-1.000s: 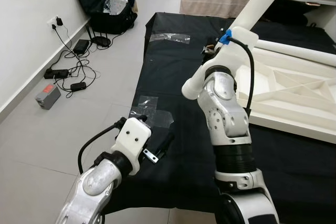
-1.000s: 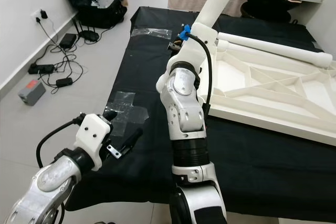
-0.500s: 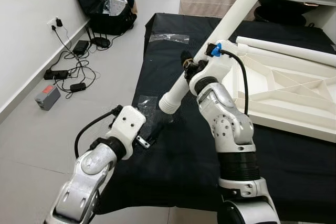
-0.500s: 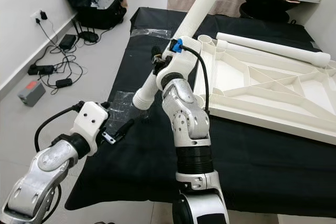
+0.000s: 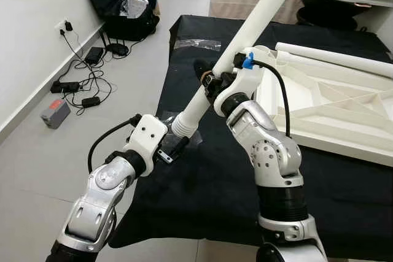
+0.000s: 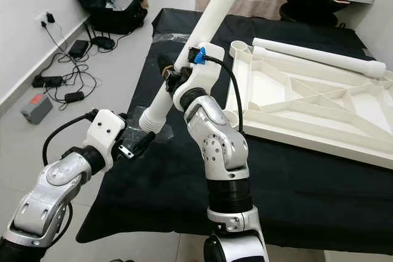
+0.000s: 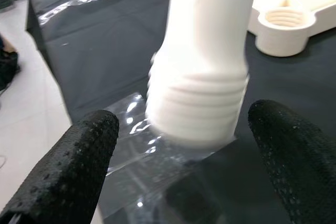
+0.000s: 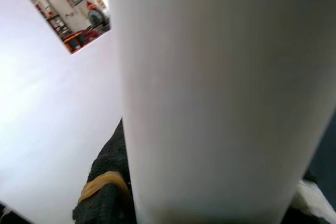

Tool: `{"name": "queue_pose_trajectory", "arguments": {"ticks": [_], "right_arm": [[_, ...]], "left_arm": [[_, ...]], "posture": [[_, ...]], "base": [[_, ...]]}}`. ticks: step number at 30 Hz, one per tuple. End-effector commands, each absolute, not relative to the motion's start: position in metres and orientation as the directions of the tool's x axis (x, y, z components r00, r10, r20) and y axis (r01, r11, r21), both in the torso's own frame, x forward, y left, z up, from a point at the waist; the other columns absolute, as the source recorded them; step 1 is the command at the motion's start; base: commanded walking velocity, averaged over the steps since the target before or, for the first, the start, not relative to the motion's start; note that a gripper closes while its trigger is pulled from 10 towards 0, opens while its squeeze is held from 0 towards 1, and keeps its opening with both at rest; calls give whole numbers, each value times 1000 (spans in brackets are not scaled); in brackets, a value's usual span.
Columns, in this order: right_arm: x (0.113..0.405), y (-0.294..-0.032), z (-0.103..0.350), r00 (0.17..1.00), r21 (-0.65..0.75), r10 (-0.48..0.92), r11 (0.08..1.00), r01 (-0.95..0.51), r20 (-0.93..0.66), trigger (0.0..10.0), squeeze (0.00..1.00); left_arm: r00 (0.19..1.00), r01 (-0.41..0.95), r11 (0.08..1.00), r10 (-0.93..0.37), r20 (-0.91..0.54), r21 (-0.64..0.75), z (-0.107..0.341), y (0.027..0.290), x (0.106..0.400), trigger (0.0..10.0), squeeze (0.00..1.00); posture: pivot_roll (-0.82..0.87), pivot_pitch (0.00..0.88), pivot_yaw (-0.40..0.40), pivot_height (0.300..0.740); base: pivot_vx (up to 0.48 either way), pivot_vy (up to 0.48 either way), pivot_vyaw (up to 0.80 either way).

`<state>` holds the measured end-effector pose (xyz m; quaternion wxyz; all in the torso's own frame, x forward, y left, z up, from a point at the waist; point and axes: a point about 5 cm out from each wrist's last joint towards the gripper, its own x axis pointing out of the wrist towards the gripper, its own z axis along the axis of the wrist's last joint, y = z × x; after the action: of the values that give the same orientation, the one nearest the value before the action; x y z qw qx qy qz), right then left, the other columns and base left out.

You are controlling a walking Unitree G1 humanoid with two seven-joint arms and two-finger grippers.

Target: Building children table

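Leg (image 5: pixel 245 35): slanted, threaded end down over black cloth (image 5: pixel 202 188)
Right gripper (image 5: pixel 207 80): grasping leg
Left gripper (image 5: pixel 178 145): fingers spread beside thread

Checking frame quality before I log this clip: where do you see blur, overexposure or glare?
Left wrist view: the white table leg is washed out along its top and soft, and clear tape under it glints. Right wrist view: the leg is a near featureless blur, too close to focus. Both eye views are sharp and evenly lit; the right tool grips the leg.
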<state>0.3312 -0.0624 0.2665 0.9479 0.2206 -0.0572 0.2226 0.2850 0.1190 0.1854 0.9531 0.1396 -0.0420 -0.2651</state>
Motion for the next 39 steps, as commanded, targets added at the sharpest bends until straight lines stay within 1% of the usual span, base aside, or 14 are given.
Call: {"name": "queue_pose_trajectory", "arguments": {"ticks": [1,4,7,15,24,25,27,28,33,36,37,38,39], "right_arm": [[326,-57,269,873,384,434,784,-487,221,10000,0],[322,-53,269,857,379,464,768,-516,225,10000,0],[319,-49,269,838,372,496,751,-546,228,10000,0],[313,-47,270,814,365,531,728,-580,235,10000,0],[310,-45,271,801,366,548,713,-598,241,10000,0],[309,-44,271,798,366,552,710,-602,242,10000,0],[309,-44,271,798,366,552,710,-602,242,10000,0],[308,-44,271,794,364,558,706,-607,243,10000,0],[306,-43,271,790,364,563,701,-613,244,10000,0],[304,-43,272,780,361,574,692,-625,251,10000,0],[304,-43,272,779,358,575,693,-626,250,10000,0],[304,-44,271,782,350,574,700,-623,245,10000,0],[304,-44,271,782,350,574,700,-623,245,10000,0]], "left_arm": [[834,534,803,-552,-5,264,182,113,284,10000,0],[815,563,786,-579,-14,254,181,110,284,10000,0],[814,564,783,-580,-18,262,180,111,286,10000,0],[824,546,787,-566,-17,287,182,117,292,10000,0],[822,549,782,-569,-22,296,181,118,293,10000,0],[823,547,782,-568,-18,298,181,119,293,9608,0],[823,547,782,-568,-18,298,181,119,293,9608,0],[824,543,780,-566,-18,312,181,119,294,0,0],[826,538,785,-564,-5,307,181,119,294,0,0],[830,527,784,-558,0,328,181,120,294,0,0],[835,520,787,-550,-7,332,180,120,295,5137,0],[840,513,789,-542,-9,337,180,120,295,10000,0],[840,513,789,-542,-9,337,180,120,295,10000,0]], "posture": [[76,152,-66,740],[74,152,-65,740],[73,151,-66,740],[73,153,-66,740],[72,150,-63,740],[71,148,-59,740],[71,148,-59,740],[67,144,-59,740],[64,139,-60,740],[62,135,-57,740],[63,130,-58,740],[63,125,-59,740],[63,125,-59,740]], "base": [[0,0,0],[0,0,0],[0,0,0],[0,0,0],[0,0,0],[0,0,0],[0,0,0],[0,0,0],[0,0,0],[0,0,0],[0,0,0],[0,0,0],[0,0,0]]}}
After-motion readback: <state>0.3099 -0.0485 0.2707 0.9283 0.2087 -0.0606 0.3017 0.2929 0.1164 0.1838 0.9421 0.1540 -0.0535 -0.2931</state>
